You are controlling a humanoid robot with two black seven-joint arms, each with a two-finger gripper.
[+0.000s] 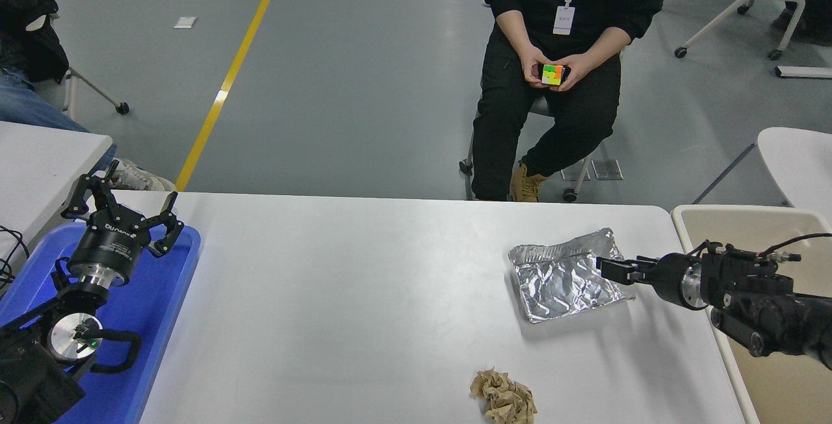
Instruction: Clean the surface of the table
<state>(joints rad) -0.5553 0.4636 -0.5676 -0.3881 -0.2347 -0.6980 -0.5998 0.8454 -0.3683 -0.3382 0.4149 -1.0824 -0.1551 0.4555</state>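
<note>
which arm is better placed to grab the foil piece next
Right. The right gripper is already at the right edge of the crumpled foil on the table surface, beside the beige bin. The left gripper is parked far off over the blue tray.
</note>
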